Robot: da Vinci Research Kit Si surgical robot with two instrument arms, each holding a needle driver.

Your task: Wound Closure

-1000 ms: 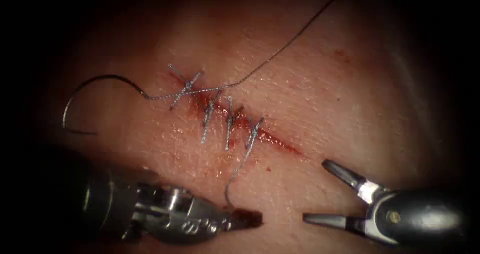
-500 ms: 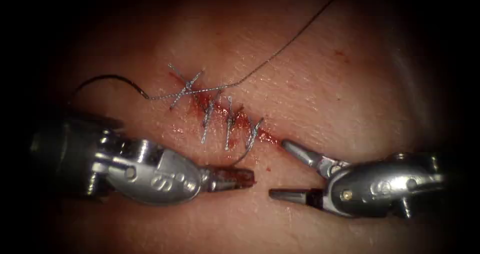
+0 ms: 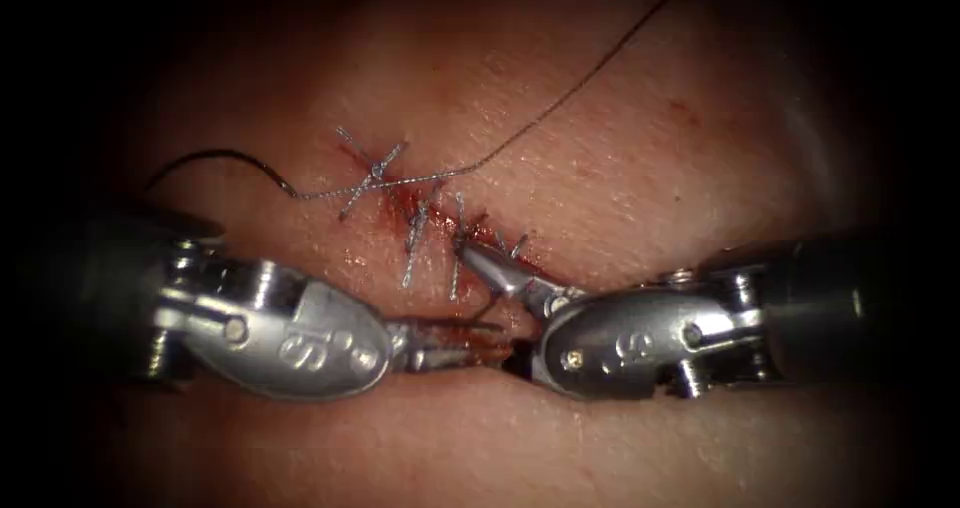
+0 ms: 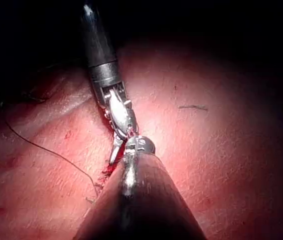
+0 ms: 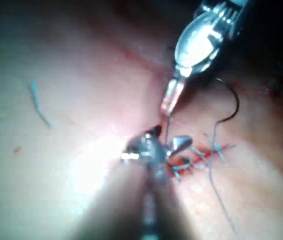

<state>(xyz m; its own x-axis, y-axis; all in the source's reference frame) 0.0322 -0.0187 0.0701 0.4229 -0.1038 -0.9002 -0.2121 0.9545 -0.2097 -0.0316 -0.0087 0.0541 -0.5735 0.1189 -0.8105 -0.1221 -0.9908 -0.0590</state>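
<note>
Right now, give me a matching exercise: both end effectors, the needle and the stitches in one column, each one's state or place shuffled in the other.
1 left end effector
2 right end effector
3 needle
4 stitches

A lying loose on the tissue, left of the cut
B open, holding nothing
C across the cut
D shut on the thread

Pairs: 1-D, 2-B, 3-A, 4-C

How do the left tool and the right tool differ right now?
The left tool is shut on the thread; the right tool is open, holding nothing. The left tool's jaws lie level below the cut; the right tool's upper jaw slants up over the stitches. Shared: neither holds the needle, which lies loose on the tissue, left of the cut.
</note>
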